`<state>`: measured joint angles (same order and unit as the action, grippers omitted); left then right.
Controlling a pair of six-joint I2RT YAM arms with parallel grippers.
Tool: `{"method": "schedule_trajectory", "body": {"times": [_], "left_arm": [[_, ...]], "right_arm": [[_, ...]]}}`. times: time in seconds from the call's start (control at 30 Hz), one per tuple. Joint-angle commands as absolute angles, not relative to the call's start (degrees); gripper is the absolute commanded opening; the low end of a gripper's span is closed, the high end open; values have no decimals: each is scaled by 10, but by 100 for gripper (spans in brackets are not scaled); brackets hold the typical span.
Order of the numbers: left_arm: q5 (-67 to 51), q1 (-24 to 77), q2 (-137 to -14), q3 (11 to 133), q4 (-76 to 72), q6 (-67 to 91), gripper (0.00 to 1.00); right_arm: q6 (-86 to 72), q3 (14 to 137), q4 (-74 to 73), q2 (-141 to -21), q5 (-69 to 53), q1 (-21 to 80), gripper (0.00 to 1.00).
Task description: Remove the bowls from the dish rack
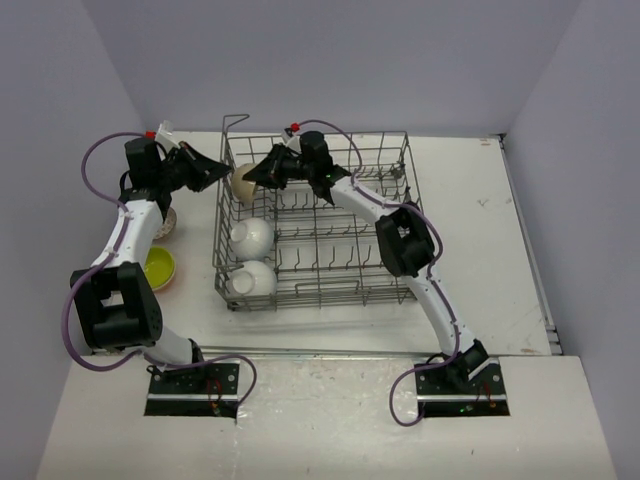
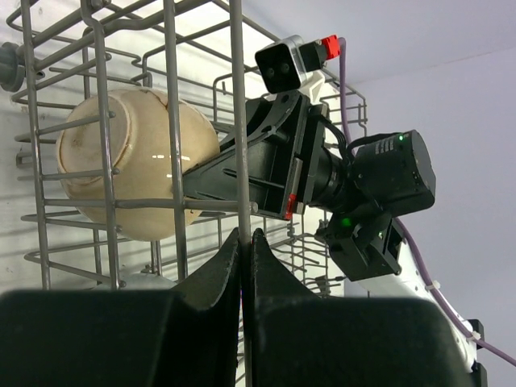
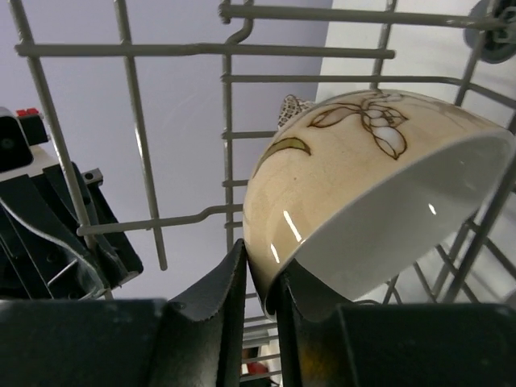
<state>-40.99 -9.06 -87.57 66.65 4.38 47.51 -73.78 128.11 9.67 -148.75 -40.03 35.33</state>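
Fingers (image 3: 214,302) of your right gripper (image 3: 256,290) pinch the beige bowl (image 3: 347,177) rim. Your left gripper (image 2: 246,266) — clamped on a dish rack (image 2: 237,97) wire.

White surface (image 1: 470,230) spreads matte and pale across the overhead view, with a small dark mark (image 1: 483,203) toward 3 o'clock. A thin metal strip (image 1: 530,260) lines its edge from 2 o'clock down to 4 o'clock. At 6 o'clock a straight seam (image 1: 330,352) divides it from a second pale panel (image 1: 330,430) nearer the camera. Plain lavender-grey walls (image 1: 350,60) close in at 9, 12 and 3 o'clock.
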Motion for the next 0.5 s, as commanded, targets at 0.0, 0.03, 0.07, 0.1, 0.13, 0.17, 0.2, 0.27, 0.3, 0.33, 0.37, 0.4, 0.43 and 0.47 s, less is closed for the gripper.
{"method": "schedule_trajectory", "body": {"times": [0.0, 0.03, 0.07, 0.1, 0.13, 0.17, 0.2, 0.27, 0.3, 0.33, 0.37, 0.4, 0.43, 0.47], "left_arm": [[-417, -90, -867, 657, 15, 463, 0], [-417, -90, -867, 657, 14, 463, 0], [-416, -90, -867, 656, 13, 463, 0], [-416, -90, -867, 655, 12, 463, 0], [-415, -90, -867, 650, 10, 464, 0], [-415, -90, -867, 650, 10, 466, 0], [-415, -90, -867, 647, 10, 465, 0], [-414, -90, -867, 642, 10, 467, 0], [-413, -90, -867, 642, 10, 467, 0], [-412, -90, -868, 642, 10, 467, 0], [-412, -90, -871, 642, 10, 467, 0], [-412, -90, -871, 642, 10, 466, 0], [-412, -90, -873, 642, 10, 465, 0], [-412, -90, -874, 642, 10, 466, 0]], "right_arm": [[-754, 1285, 133, -1485, -403, 367, 6], [-758, 1280, 139, -1482, -402, 367, 1], [-758, 1274, 141, -1479, -401, 367, 0], [-758, 1273, 147, -1479, -402, 367, 0], [-760, 1273, 156, -1478, -405, 367, 0], [-762, 1270, 161, -1477, -408, 367, 0], [-765, 1264, 172, -1476, -410, 367, 0], [-771, 1244, 211, -1465, -417, 367, 0], [-772, 1237, 240, -1461, -422, 367, 0], [-773, 1230, 254, -1452, -425, 367, 0], [-775, 1218, 269, -1448, -434, 366, 0], [-777, 1211, 294, -1443, -436, 366, 0], [-785, 1203, 310, -1439, -438, 365, 0], [-793, 1181, 329, -1430, -440, 365, 0]]}}
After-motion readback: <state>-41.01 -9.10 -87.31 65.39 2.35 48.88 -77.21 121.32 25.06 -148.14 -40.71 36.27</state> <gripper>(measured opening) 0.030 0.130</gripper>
